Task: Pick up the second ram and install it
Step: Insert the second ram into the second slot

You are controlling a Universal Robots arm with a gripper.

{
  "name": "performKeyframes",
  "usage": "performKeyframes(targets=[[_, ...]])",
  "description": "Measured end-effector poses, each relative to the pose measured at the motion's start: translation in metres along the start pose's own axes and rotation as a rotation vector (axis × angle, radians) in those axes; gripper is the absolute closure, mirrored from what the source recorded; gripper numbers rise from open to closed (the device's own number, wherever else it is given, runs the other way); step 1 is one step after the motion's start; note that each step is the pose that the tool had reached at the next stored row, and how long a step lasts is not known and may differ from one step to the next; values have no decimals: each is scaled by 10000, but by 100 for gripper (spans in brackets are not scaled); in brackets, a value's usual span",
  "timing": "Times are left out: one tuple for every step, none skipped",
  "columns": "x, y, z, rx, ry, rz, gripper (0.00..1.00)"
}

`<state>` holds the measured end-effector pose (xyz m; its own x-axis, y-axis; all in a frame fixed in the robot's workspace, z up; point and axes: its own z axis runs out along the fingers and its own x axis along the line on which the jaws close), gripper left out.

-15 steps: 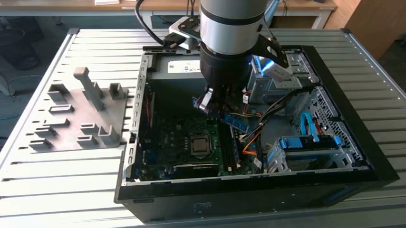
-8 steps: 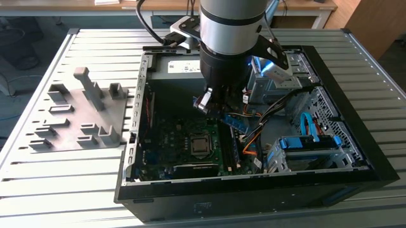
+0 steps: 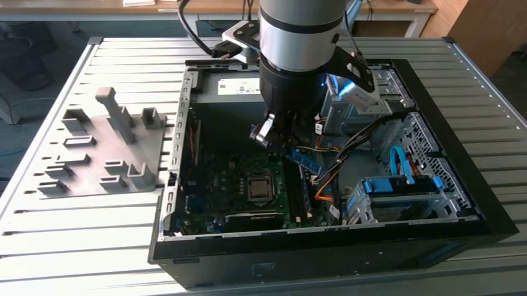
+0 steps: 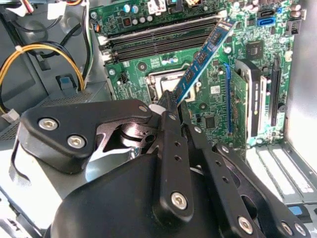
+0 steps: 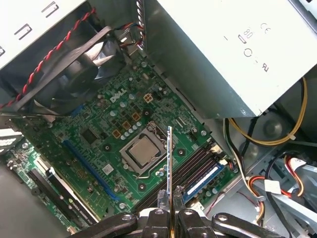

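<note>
Fixture plate [image 3: 91, 179]: grey, sits on the table at the exterior view's left, well apart from the arm. None of its blocks holds a stick that I can see.

PC case [image 3: 329, 246]: lying open side up, which I'd guess is so the arm can come straight down onto the motherboard [image 3: 222, 179].

CPU socket [image 3: 259, 188]: bare, no cooler on it, so there's room around the memory slots [image 4: 158, 42] just beside it.

Gripper [image 4: 171, 101]: down inside the case with its fingers pinched tight on one end of the stick. Holding it by the end leaves the rest of the board and its contact edge free, by my read.

Second ram [image 4: 203, 54]: in the gripper, sticking out past the fingertips and hanging above the board near the slots, not touching them. It looks slanted across the slots rather than lined up, though that could partly be the camera angle. The first wrist view sees it edge-on [image 5: 169, 158].

Slot neighbour: a blue stick [image 5: 204, 179] looks seated in one slot, with dark free slots beside it.

Drive cage [image 3: 403, 191]: at the exterior view's right, with cables between it and the arm.
</note>
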<state>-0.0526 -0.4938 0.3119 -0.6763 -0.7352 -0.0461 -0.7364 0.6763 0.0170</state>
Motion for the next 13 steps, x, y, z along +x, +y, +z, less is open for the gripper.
performKeyframes(targets=[[0,0,1,2,-1,43,86],[0,0,1,4,-1,85,86],[0,0,2,6,-2,128,86],[0,0,2,8,-3,170,86],[0,0,3,10,-4,217,86],[0,0,3,12,-5,260,86],[0,0,4,15,-5,312,86],[0,0,4,18,-6,376,86],[0,0,4,21,-7,441,86],[0,0,5,24,-8,505,86],[0,0,5,27,-9,567,86],[0,0,6,30,-9,634,86],[0,0,6,34,-11,697,86]])
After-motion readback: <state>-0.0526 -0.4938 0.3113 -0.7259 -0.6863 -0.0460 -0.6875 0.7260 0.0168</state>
